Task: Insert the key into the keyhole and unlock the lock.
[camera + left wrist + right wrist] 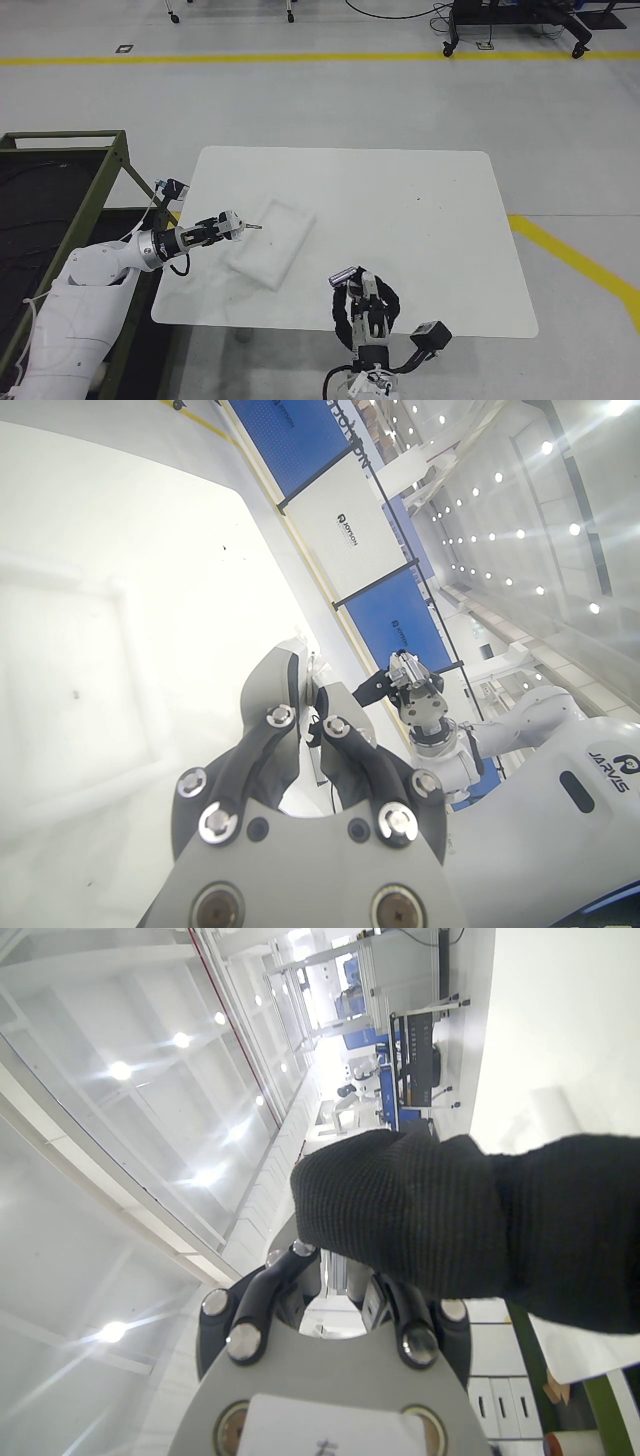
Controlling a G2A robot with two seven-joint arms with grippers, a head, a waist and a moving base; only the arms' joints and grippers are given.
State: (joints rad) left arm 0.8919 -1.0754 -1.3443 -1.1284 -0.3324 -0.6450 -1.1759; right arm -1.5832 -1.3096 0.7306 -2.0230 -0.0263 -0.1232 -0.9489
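Observation:
My left gripper point(236, 225) hangs over the table's left part, high above the near-left edge of a white foam tray point(274, 245). It is shut on a small metal key point(254, 227) whose blade points right. In the left wrist view the key point(312, 667) is a thin strip pinched between the two fingers point(272, 685). My right gripper point(353, 286) is raised at the table's front edge, shut on a small metallic lock point(345, 276). The left wrist view shows that lock point(404, 670) farther off, apart from the key. A black knitted cover point(425, 1218) hides the right fingertips.
The white table point(430, 210) has rounded corners and the foam tray point(75, 640) lies on its left part. A dark green metal rack point(60, 170) stands close to the table's left side. Yellow floor lines run behind and to the right.

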